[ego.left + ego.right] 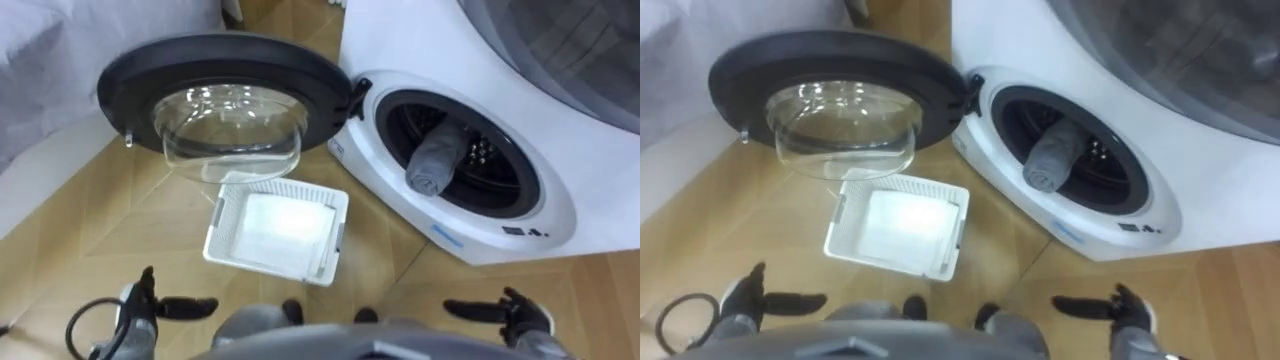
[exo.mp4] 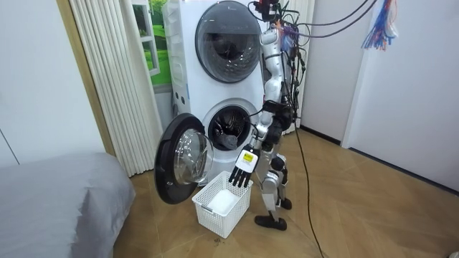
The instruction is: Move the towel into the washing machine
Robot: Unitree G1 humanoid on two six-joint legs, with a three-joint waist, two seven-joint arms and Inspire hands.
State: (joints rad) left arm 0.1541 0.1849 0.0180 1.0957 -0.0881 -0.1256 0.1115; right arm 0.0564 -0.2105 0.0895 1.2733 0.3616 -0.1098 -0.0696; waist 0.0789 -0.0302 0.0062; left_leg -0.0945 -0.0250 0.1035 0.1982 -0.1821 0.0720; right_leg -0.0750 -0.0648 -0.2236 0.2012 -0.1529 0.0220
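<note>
A grey rolled towel [image 1: 435, 160] lies in the mouth of the lower washing machine's drum [image 1: 495, 185], one end poking out toward the rim. The round door [image 1: 225, 95] is swung wide open to the left. Low at the left, my left hand [image 1: 150, 305] hangs with straight fingers and holds nothing. My right hand [image 1: 510, 312] hangs the same way low at the right, well below the drum. In the room view I stand facing the washer [image 2: 229, 129], left hand [image 2: 244, 168] over the basket.
A white plastic basket [image 1: 225, 215] sits on the wooden floor below the open door, its inside bright white. A second machine [image 2: 226, 43] is stacked above. A grey bed [image 2: 57, 204] is at the room view's left, beside a curtain [image 2: 118, 79].
</note>
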